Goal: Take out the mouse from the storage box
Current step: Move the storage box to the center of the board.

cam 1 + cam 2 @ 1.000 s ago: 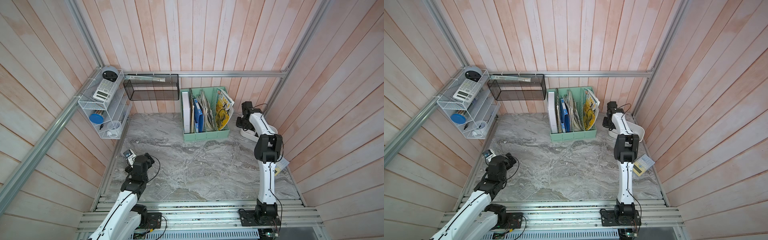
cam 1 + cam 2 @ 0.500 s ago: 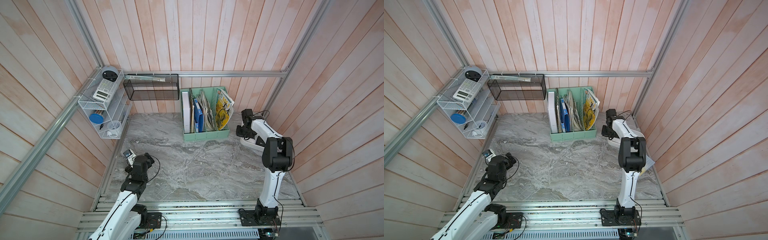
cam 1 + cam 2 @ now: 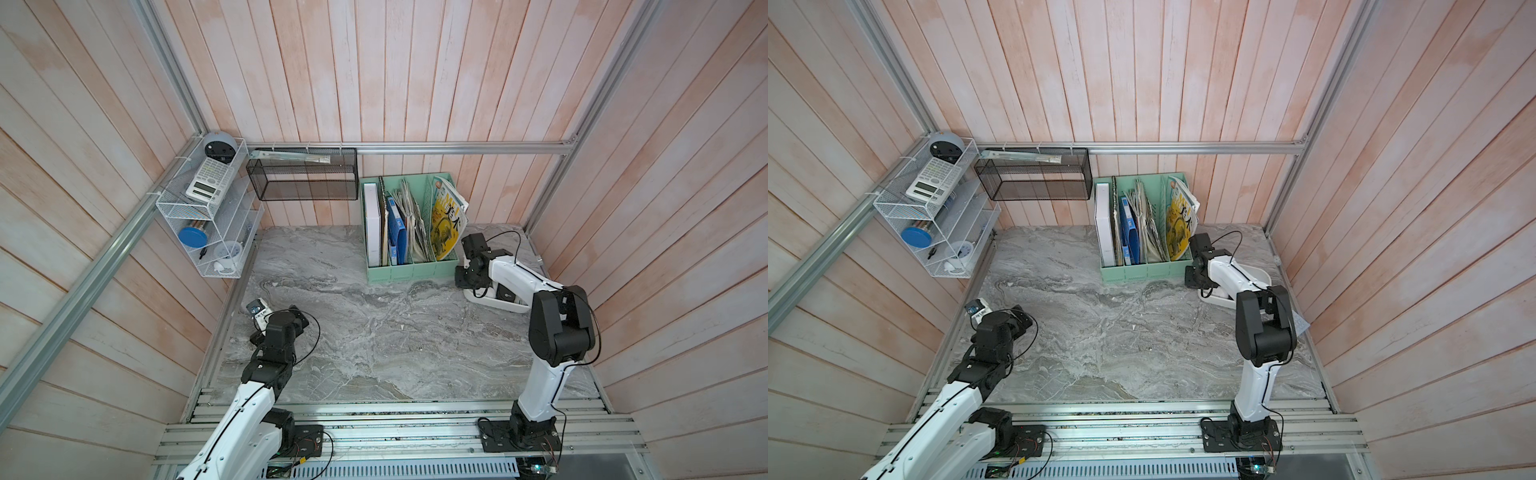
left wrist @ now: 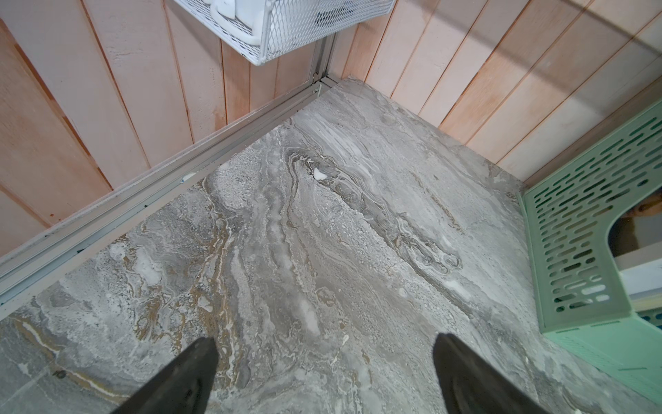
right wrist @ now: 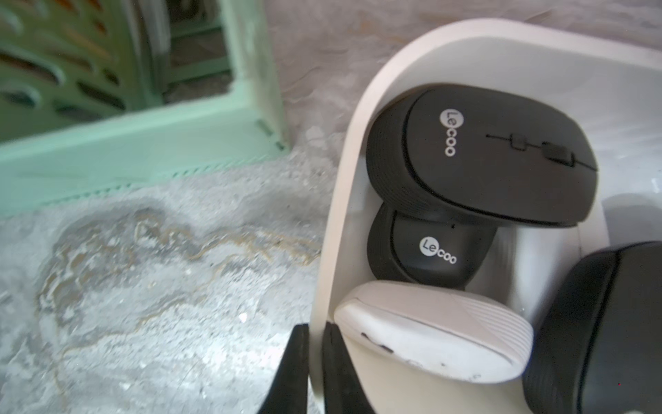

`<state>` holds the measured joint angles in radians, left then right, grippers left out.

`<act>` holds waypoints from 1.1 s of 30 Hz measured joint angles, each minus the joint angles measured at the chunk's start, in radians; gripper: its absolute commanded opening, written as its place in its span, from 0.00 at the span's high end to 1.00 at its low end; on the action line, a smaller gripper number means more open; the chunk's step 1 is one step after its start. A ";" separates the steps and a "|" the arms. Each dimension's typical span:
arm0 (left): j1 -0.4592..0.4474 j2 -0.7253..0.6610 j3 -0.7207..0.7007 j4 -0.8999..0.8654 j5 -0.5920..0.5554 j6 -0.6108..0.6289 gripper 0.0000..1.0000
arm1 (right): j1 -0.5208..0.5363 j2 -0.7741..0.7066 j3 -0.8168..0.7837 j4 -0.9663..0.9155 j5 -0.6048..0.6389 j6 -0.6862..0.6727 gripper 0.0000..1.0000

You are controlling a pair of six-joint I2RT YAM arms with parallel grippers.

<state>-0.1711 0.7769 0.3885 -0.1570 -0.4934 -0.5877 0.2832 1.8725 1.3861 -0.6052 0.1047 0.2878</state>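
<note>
Right wrist view: my right end effector [image 5: 315, 329] is clamped on the box [image 5: 358, 118] rim. The white mouse [image 5: 430, 333] lies just inside that rim, long axis running inward. My left end effector [image 4: 324, 338] is open over the desk [image 4: 322, 215], well apart.

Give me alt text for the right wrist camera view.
The right tool pinches the rim of a shallow white plastic storage box holding two stacked black Lecoo computer mice and a white ribbed mouse. A mint-green slotted plastic file organizer stands nearby on the grey marble tabletop.
</note>
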 measured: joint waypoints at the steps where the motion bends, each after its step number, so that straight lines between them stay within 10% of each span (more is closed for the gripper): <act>1: 0.000 0.000 0.000 0.000 0.000 0.000 0.00 | 0.021 -0.016 -0.021 0.004 -0.001 0.003 1.00; 33: -0.054 0.021 0.105 -0.228 0.129 -0.133 0.00 | 0.646 -0.094 -0.118 0.053 -0.006 0.214 1.00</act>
<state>-0.2253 0.7975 0.4931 -0.3851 -0.3641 -0.7204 0.9295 1.7782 1.2678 -0.5522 0.0986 0.5014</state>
